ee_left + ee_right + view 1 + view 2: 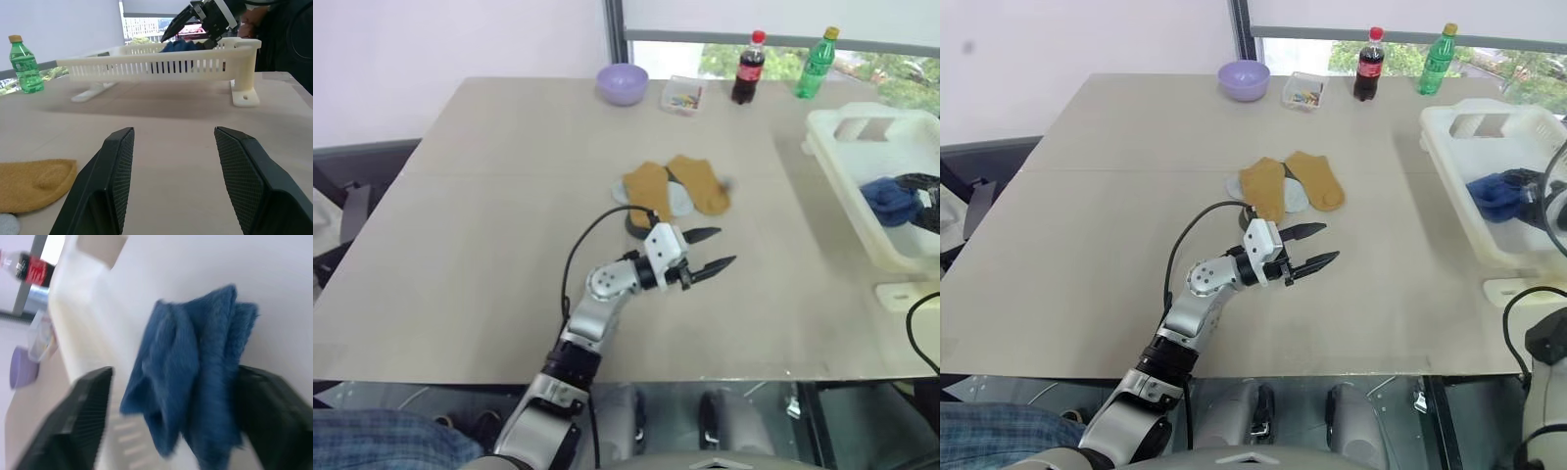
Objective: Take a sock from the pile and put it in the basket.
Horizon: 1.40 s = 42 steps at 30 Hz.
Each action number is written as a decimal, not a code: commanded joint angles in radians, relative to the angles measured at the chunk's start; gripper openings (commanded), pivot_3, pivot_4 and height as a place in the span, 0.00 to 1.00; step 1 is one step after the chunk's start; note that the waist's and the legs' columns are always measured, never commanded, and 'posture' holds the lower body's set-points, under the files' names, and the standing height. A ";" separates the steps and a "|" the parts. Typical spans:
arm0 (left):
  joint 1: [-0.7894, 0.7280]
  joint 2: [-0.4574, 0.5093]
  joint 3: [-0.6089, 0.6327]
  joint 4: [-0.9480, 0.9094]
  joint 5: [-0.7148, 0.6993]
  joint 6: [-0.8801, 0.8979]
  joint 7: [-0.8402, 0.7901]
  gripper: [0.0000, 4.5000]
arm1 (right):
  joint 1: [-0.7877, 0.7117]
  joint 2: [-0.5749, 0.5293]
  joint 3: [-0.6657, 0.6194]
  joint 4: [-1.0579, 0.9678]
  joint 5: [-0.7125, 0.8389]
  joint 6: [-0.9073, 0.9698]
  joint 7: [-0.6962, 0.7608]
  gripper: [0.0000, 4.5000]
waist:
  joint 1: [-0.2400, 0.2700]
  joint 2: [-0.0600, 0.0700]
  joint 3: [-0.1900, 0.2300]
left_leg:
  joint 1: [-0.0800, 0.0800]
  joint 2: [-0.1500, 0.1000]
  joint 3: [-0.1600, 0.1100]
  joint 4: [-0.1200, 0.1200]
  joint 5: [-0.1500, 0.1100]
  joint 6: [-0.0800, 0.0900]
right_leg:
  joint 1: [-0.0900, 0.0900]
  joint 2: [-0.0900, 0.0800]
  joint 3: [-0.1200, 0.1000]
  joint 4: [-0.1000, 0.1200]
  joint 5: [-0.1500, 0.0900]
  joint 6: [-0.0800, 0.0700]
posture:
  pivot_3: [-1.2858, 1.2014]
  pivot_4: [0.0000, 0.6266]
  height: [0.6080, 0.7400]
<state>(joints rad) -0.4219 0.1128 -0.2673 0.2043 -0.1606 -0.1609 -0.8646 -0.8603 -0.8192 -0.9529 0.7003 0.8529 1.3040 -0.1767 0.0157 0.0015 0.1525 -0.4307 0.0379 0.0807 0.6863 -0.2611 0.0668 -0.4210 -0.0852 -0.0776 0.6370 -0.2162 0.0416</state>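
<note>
Two bottles [781, 65] stand at the beige table's [489, 245] window edge.

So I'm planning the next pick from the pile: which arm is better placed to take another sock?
Left, probably. The left gripper hovers open just beside the pile. The right gripper is over the basket, its fingers spread around the blue sock inside, far from the pile.
</note>
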 commanded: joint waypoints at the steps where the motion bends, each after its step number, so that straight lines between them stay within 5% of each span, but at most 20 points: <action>1: -0.005 -0.002 -0.006 -0.022 -0.001 -0.022 0.001 0.62 | -0.019 -0.037 -0.051 -0.015 -0.002 -0.036 -0.031 1.00 | -0.001 0.000 0.000 | 0.000 0.000 0.000 0.000 0.000 0.000 | 0.000 0.000 0.000 0.000 0.000 0.000 | 0.52 0.24 0.95; 6: -0.007 0.004 -0.002 -0.022 -0.006 -0.019 -0.007 0.62 | 0.050 -0.131 0.030 -0.100 -0.016 0.048 0.083 1.00 | 0.001 0.001 0.000 | 0.000 0.000 0.001 -0.001 0.000 0.000 | -0.001 0.000 0.001 0.000 0.000 0.000 | 0.52 0.24 0.95; 10: -0.001 0.009 0.007 -0.030 -0.015 -0.009 -0.006 0.62 | 0.212 -0.180 0.214 -0.367 -0.050 -0.161 0.415 1.00 | -0.005 0.002 0.000 | 0.000 0.000 0.001 -0.001 0.000 0.001 | 0.000 0.000 0.001 -0.002 0.000 0.000 | 0.52 0.24 0.95; 16: 0.039 0.048 0.021 -0.081 -0.036 0.021 -0.013 0.62 | 0.366 -0.011 0.217 -0.800 0.101 -0.325 0.716 1.00 | -0.022 0.001 0.000 | 0.004 0.002 0.003 -0.001 -0.001 0.001 | 0.000 0.003 0.006 0.001 0.000 0.002 | 0.52 0.24 0.95; 22: 0.132 0.121 0.075 -0.210 -0.058 0.110 0.039 0.62 | 0.764 0.041 0.352 -1.144 0.090 -0.485 1.068 1.00 | -0.002 0.001 0.000 | 0.004 0.003 0.002 -0.001 -0.001 0.000 | 0.000 0.003 0.005 0.001 0.000 0.001 | 0.52 0.24 0.95; 27: 0.281 0.185 0.138 -0.404 -0.094 0.230 0.107 0.62 | 0.942 0.068 0.492 -1.086 -0.117 -0.767 1.222 1.00 | -0.002 0.001 0.000 | 0.004 0.001 0.005 0.001 -0.002 0.002 | 0.001 -0.001 0.007 -0.002 0.001 0.003 | 0.52 0.24 0.95; 30: 0.390 0.226 0.183 -0.520 -0.133 0.337 0.150 0.62 | 0.945 0.147 0.469 -1.007 -0.075 -0.859 1.278 1.00 | -0.005 -0.001 0.002 | 0.006 0.001 0.006 0.001 -0.002 0.002 | 0.002 0.000 0.008 -0.001 -0.001 0.002 | 0.52 0.24 0.95; 42: 0.775 0.289 0.316 -0.763 -0.121 0.330 0.253 0.62 | 0.992 0.096 0.594 -0.708 -0.262 -1.084 1.485 1.00 | -0.004 0.000 0.004 | 0.014 0.002 0.008 -0.002 -0.002 0.001 | 0.006 -0.002 0.011 -0.001 -0.003 0.000 | 0.52 0.24 0.95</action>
<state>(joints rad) 0.3306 0.3922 0.0232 -0.5057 -0.2787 0.1977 -0.6180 0.1456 -0.7104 -0.3525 -0.0125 0.5884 0.2551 1.2839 0.0119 0.0013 0.1563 -0.4171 0.0408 0.0895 0.6847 -0.2633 0.0682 -0.4165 -0.0875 -0.0667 0.6363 -0.2193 0.0417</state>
